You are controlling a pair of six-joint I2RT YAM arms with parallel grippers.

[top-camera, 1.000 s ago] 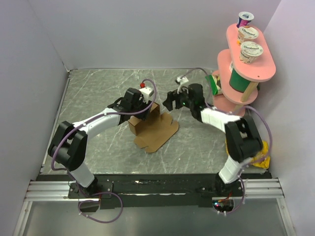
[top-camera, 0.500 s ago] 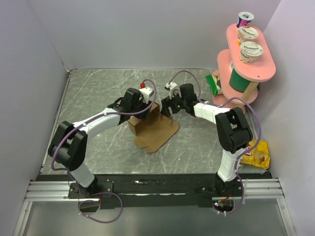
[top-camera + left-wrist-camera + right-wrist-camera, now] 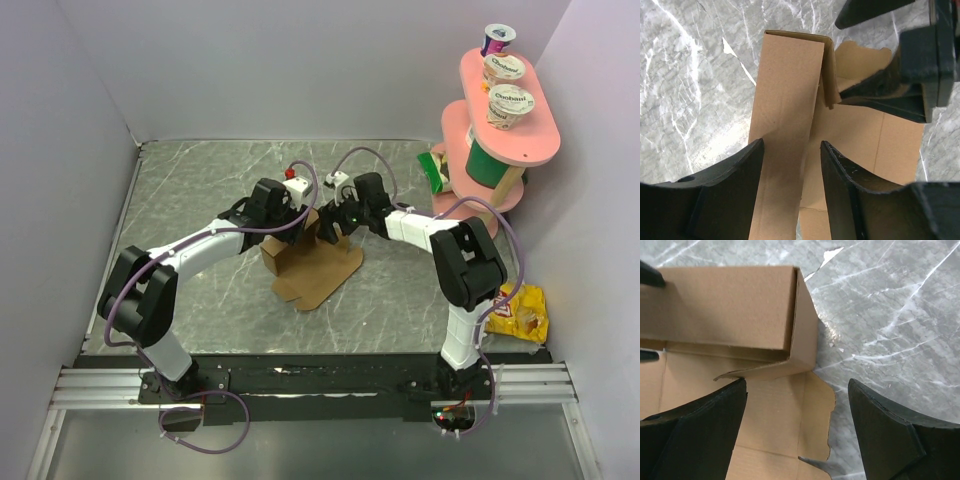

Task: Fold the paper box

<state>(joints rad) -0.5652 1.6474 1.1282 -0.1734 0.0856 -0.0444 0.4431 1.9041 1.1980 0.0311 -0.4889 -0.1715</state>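
The box [image 3: 325,265] lies near the middle of the table [image 3: 200,180], partly folded. One long wall stands upright on its left side. The rest of the brown sheet lies flat, spreading toward the near edge, with its tabbed outline showing. At the far end of the upright wall a short flap is bent inward, above the flat panel.

The left gripper [image 3: 791,144] straddles the upright wall from above, with a finger on each side, not clamping it. The left arm reaches in from the near left corner.

The right gripper [image 3: 796,382] hangs at the wall's far end with its jaws spread wide and nothing between them. In the left wrist view one of its fingertips [image 3: 842,93] sits at the edge of the bent flap. Whether it presses the flap is unclear.

A pink stand [image 3: 545,138] rises at the far right corner, carrying yogurt cups [image 3: 510,104]. A yellow bag [image 3: 520,312] lies by the right edge, beside the right arm's base.
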